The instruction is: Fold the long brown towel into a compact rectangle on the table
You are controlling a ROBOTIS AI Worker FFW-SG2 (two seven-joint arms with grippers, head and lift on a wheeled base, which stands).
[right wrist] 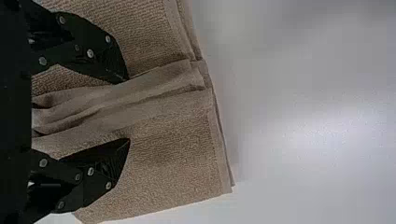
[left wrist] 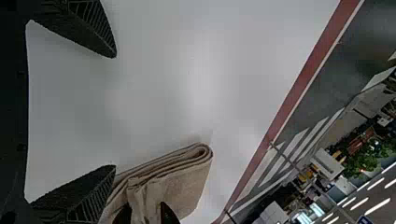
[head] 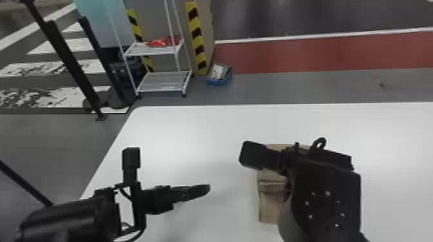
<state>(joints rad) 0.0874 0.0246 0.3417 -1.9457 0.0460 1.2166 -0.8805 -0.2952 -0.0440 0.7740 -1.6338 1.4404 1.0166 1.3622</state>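
The desk (head: 193, 128) is white and smooth, with a rounded corner beyond the left hand (head: 204, 189). On it lies the brown towel (head: 268, 207), folded in several layers, under the right hand (head: 288, 190) and to the right of the left hand. Part of the towel shows to the left of the right hand, and a raised pleat runs between that hand's fingers (right wrist: 105, 161). Bare desk surface lies below the left hand.

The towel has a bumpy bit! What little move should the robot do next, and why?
I'd lift the right gripper straight up a little, fingers open. They stand apart on either side of the towel's raised ridge, and the towel lies in a layered stack, so a gentle lift probably won't pull it.
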